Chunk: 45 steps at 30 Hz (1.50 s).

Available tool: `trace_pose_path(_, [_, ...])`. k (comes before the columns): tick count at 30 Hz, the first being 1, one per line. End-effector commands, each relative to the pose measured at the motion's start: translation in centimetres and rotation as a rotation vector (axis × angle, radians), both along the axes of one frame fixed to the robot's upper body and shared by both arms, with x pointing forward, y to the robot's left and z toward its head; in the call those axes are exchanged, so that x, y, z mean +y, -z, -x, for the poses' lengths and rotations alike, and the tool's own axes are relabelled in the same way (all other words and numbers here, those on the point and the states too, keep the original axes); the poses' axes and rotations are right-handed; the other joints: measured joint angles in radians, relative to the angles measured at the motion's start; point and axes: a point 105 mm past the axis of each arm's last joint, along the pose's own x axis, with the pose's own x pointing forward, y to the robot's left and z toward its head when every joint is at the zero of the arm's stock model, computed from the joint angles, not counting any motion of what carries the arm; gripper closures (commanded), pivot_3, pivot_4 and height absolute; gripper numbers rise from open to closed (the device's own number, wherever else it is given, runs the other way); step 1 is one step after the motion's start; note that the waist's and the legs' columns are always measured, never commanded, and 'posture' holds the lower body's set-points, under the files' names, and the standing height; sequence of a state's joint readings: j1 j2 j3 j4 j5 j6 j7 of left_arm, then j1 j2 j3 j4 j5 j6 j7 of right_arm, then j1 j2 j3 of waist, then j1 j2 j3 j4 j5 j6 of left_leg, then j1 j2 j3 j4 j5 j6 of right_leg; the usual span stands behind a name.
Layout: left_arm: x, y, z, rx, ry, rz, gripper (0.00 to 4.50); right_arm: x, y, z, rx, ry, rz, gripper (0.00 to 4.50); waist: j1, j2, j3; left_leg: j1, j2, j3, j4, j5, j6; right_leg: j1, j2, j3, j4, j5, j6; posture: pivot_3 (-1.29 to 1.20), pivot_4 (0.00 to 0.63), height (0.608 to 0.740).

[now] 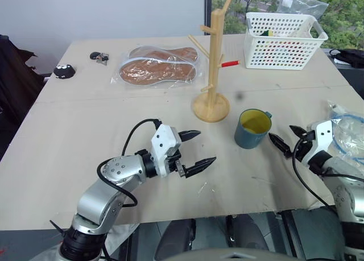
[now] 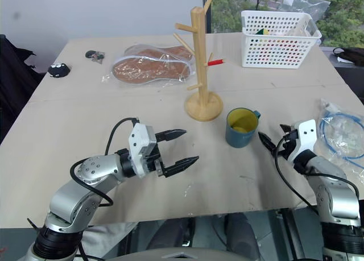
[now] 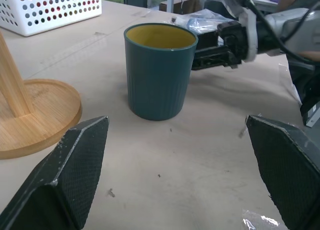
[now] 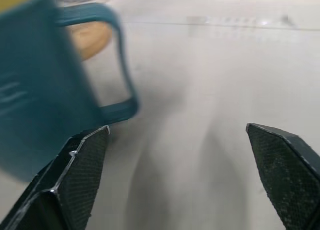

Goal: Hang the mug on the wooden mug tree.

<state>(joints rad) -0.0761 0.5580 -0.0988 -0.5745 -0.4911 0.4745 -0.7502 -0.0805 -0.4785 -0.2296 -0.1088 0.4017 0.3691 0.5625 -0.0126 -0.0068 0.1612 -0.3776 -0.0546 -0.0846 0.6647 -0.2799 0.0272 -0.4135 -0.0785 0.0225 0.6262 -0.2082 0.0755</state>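
Note:
The teal-blue mug with its yellow inside stands upright on the table, just right of the wooden mug tree's round base. The mug tree rises with bare pegs. My right gripper is open, close to the mug's right side but apart from it. In the right wrist view the mug's loop handle lies near one fingertip, outside the gap. My left gripper is open over bare table, left of the mug and facing it.
A white perforated basket stands at the back right. A clear bag of brown items lies behind the tree, one of whose pegs has a red end. A plastic bag with blue cable lies at the right edge. Small black objects sit far left.

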Motion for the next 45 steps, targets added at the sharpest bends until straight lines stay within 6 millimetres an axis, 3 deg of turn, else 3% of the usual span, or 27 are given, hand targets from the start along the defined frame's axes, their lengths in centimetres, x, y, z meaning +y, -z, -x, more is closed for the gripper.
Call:
trace_pose_path(1, [0.0,-0.9,-0.2,-0.048,0.009,-0.005,0.0,1.1,-0.8,-1.7,-0.084,-0.045,0.021,0.06,-0.002,0.0,0.0,0.0,0.0,0.0,0.0,0.0,0.0,0.0,0.0,0.0,0.0,0.0,0.0,0.0,0.15,0.74])
trace_pose_path(9, [0.3,-1.0,-0.3,-0.054,0.02,-0.03,0.0,2.6,-0.5,-3.2,-0.155,-0.156,-0.013,0.06,0.0,0.0,0.0,-0.001,0.0,-0.001,0.001,0.0,0.0,0.0,0.0,0.0,0.0,0.001,-0.001,0.0,0.15,0.74])
trace_pose_path(18, [0.4,-1.3,-0.3,-0.061,0.022,-0.029,0.0,3.0,-0.5,-3.0,-0.181,-0.253,-0.016,4.32,0.0,0.0,0.0,-0.001,0.0,-0.001,0.0,0.0,0.0,0.0,0.0,0.0,0.0,0.001,-0.001,0.0,0.15,0.74])
trace_pose_path(19, [0.4,-1.3,-0.3,-0.063,0.022,-0.026,0.0,3.1,-0.5,-2.9,-0.183,-0.258,-0.016,4.47,0.0,0.0,0.0,-0.001,0.0,-0.001,0.001,0.0,0.0,0.0,0.0,0.0,0.0,0.001,-0.001,0.0,0.15,0.74])
trace_pose_path(27, [0.3,-1.4,-0.3,-0.065,0.014,-0.012,0.0,2.5,-1.5,-2.2,-0.201,-0.283,0.009,4.47,0.001,0.0,0.0,-0.001,0.0,-0.001,0.001,0.0,0.0,0.0,0.0,0.0,0.0,0.001,-0.001,0.0,0.15,0.74])
trace_pose_path(34, [0.3,-3.2,-1.4,-0.139,-0.068,0.108,0.0,2.0,-9.6,-3.8,-0.325,-0.434,0.249,4.47,-0.006,0.002,0.001,-0.001,0.0,0.002,0.003,0.0,0.0,0.0,-0.001,0.001,0.0,0.001,-0.001,0.0,0.15,0.74])
trace_pose_path(39, [0.4,-6.2,-1.9,-0.231,-0.167,0.321,0.0,4.7,-16.8,-4.7,-0.41,-0.666,0.507,4.47,-0.005,0.002,0.002,-0.001,0.002,0.001,0.004,0.0,0.0,0.0,0.001,-0.001,0.0,0.002,-0.002,0.0,0.15,0.74])
trace_pose_path(45, [0.1,-8.2,-2.3,-0.304,-0.258,0.464,0.0,7.3,-19.4,-5.2,-0.394,-0.841,0.718,4.47,0.007,-0.001,0.001,-0.005,0.0,-0.003,0.003,0.0,0.0,-0.001,-0.002,-0.005,-0.002,0.002,-0.002,0.0,0.15,0.74])
